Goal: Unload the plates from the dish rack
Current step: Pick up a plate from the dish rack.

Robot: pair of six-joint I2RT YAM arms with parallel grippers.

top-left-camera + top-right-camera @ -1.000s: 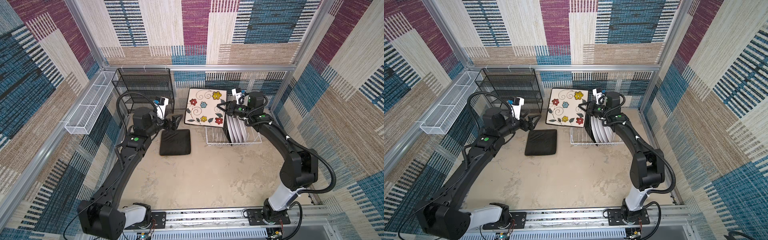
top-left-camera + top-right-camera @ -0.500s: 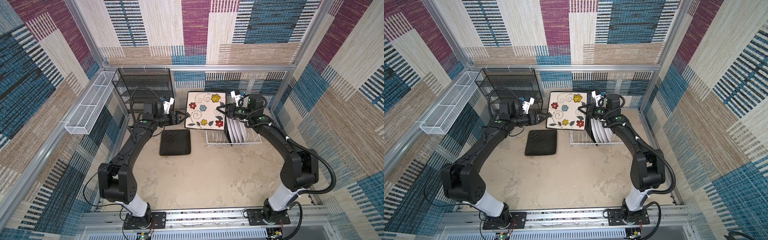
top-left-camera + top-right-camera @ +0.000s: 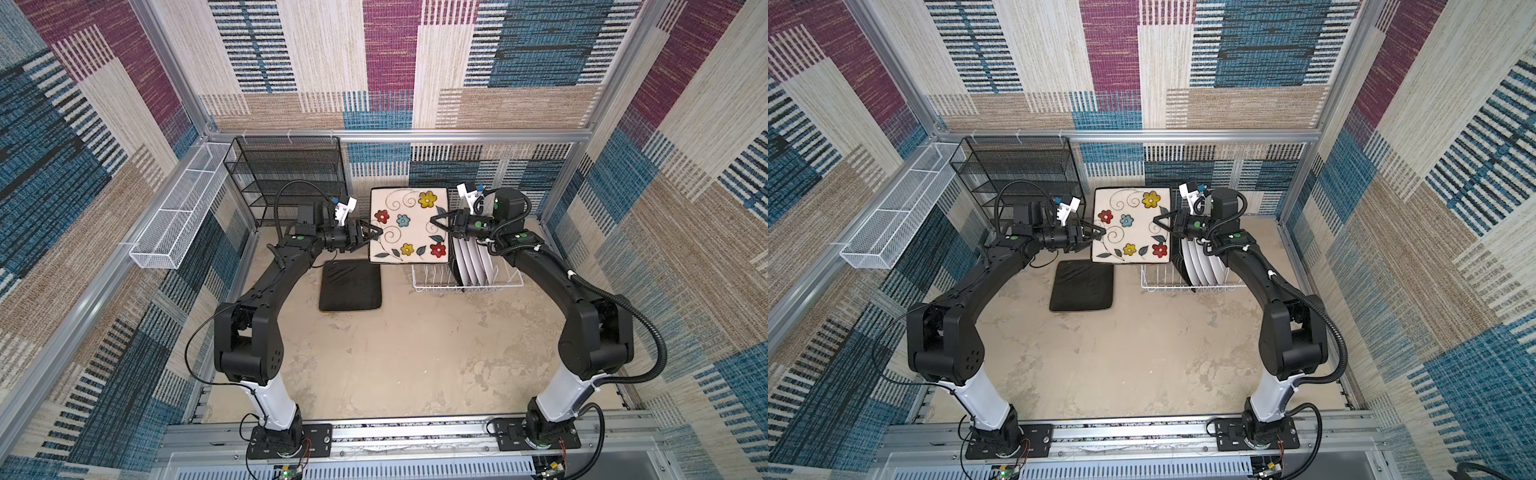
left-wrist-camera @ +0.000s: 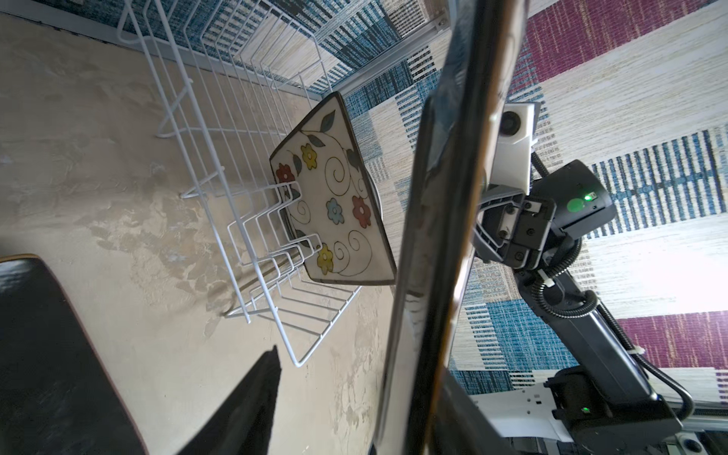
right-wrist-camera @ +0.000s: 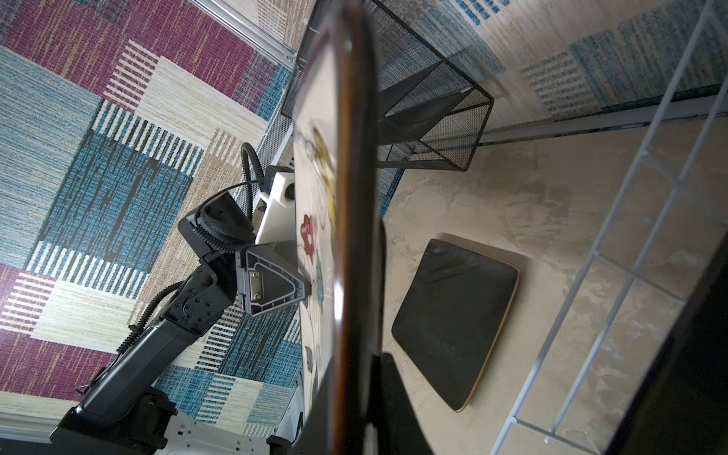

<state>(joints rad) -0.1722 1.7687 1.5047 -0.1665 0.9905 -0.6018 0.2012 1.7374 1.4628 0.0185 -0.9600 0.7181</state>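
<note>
Patchwork woven walls [image 3: 124,174] enclose a mottled beige surface [image 3: 395,357], where one square plate [image 3: 351,286] lies black side up beside the white dish rack [image 3: 432,283] holding more plates [image 3: 473,266] on edge. The right hand [image 3: 437,220] is clenched on the right edge of a flowered plate [image 3: 409,226] held in the air near the rack's left end. The left hand [image 3: 372,233], a second ago well short, now straddles its left edge, grip unclear.

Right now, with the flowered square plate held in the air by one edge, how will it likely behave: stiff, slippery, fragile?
Probably stiff: the flowered plate looks flat though the right gripper pinches only one edge. Likely slippery: its glazed rim gleams in both wrist views. Seemingly ceramic, so fragile; a slip would drop it onto the hard table.
</note>
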